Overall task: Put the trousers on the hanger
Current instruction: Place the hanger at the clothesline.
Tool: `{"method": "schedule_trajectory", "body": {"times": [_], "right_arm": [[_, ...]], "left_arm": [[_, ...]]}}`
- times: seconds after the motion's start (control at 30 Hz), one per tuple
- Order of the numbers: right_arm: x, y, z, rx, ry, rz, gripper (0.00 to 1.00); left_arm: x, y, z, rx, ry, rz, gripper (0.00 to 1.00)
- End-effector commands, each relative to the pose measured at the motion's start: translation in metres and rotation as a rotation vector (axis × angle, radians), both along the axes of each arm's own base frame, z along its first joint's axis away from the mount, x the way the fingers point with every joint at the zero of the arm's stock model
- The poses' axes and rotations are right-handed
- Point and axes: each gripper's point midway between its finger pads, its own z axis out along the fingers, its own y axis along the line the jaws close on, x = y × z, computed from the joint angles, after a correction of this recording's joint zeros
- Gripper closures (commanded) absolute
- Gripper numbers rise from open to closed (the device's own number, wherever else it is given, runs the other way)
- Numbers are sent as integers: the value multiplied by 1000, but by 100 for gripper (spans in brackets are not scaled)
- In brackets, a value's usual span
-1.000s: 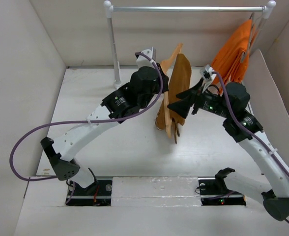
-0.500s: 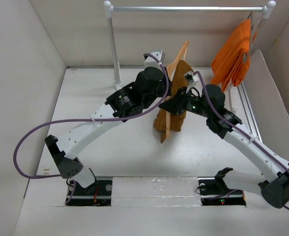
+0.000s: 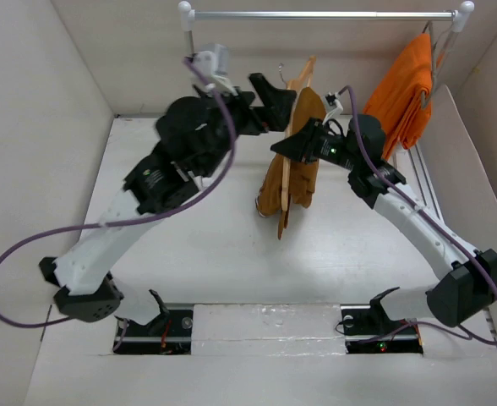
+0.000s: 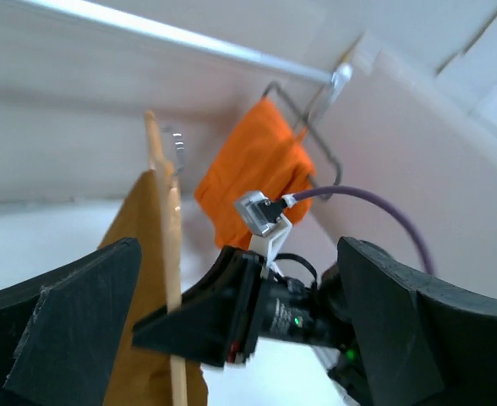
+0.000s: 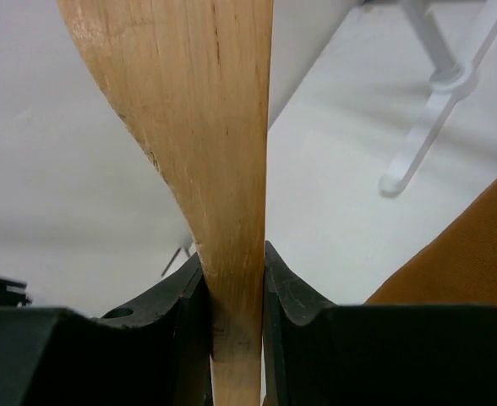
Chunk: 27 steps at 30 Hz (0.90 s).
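Your left gripper [image 3: 274, 97] is spread wide, just left of the hanger [image 3: 287, 182]. The hanger is held above the table [image 3: 189, 245], its long axis steep and its hook end toward the rail [image 3: 316, 14]. The trousers [image 3: 270, 190] are draped over it. Your right gripper [image 3: 291, 145] pinches its wooden arm.

Looking at a white-and-silver clothes rail [image 3: 316, 14] spanning the far end of a white table [image 3: 223, 254]. Seeing plain pale-beige walls [image 3: 29, 127] rising just behind the rail and beyond both its ends. Catching soft, even light in front of the rail, perhaps from overhead, leaving only faint shadows on the tabletop.
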Motion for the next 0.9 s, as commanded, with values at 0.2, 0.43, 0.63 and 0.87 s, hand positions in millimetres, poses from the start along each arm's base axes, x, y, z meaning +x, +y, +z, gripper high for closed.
{"method": "schedule_trajectory", "body": {"times": [0.2,0.43,0.63,0.87], "right_arm": [[43,-57,158,202,-461,-112,100],[97,-109,156,285,-439,-204,100],[135,-134,163,281,-442,-267,100],[163,-171,160,337,-430,-332,100]], "left_arm": [[-33,105,8,-123,-28,192,1],[-35,71,-116,13,209,93,1],[-41,48,-168,35,299,7,1],[-42,43,-197,90,337,-6,1]]}}
